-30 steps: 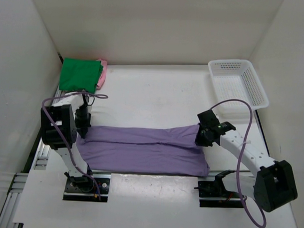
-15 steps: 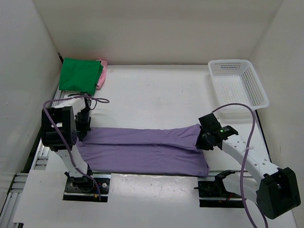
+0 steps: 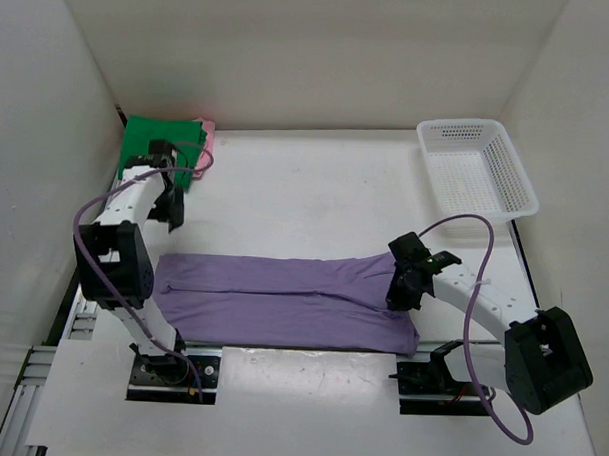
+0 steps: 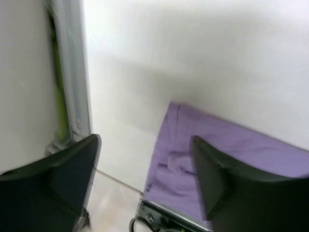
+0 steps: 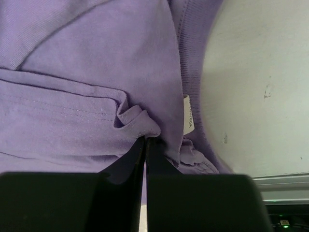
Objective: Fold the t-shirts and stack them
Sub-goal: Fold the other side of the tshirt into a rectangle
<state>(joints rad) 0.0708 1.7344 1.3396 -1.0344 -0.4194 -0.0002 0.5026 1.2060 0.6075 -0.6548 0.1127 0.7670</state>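
Top external view: the light purple t-shirt lies folded into a long strip across the near part of the table. Its near long edge runs just beside the table's front edge and its left end sits close to the left wall. The left gripper hangs above bare table between that left end and the far-left corner, apart from the cloth. In the corner the folded green t-shirt rests on the pink t-shirt, whose edge shows along the right side. The left wrist view shows its 2 fingers spread wide with nothing between them. The strip's rumpled left end lies below, its corner reaching the table's front edge. The right gripper sits low on the strip's right end with its jaws pressed together. In the right wrist view the tips pinch a small puckered fold of the purple cloth. This fold is just left of the collar band and its white label. Right of the collar the table is bare up to the metal rail at the front edge. A broad stretch of bare table lies beyond the strip, between the green stack and the white mesh basket in the far-right corner.
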